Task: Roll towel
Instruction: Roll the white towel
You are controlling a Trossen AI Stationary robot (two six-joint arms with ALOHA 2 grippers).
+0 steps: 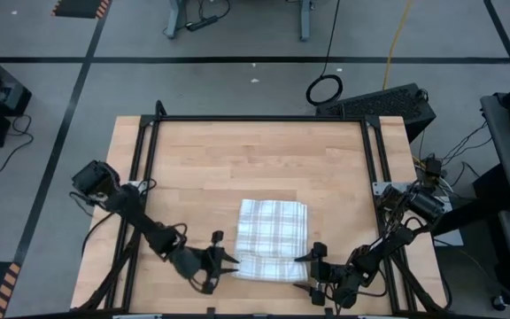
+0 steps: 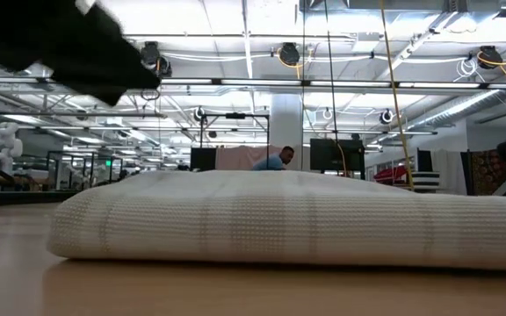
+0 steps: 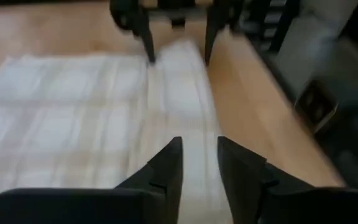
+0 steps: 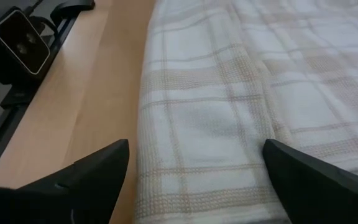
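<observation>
The towel [image 1: 272, 239] lay folded flat on the counter [image 1: 202, 168], between the two end effectors, its near edge thickened into what looked like a first turn or fold. The left end effector [image 1: 222, 257] sat just beside that edge's left end, its fingers [image 3: 166, 171] set narrow with only a slim gap and nothing pinched between them; the cloth stretched ahead of and below it. The right end effector [image 1: 315, 270] waited at the opposite end of the same edge, spread wide, with the cloth's border lying straight ahead between its fingers [image 4: 98, 171] and gripped by neither.

Judging by this, the rolling step was at its start or between turns. The next move likely called for both end effectors to catch the thick edge evenly at its two ends and tip it forward together, away from themselves, so the roll stayed straight.
</observation>
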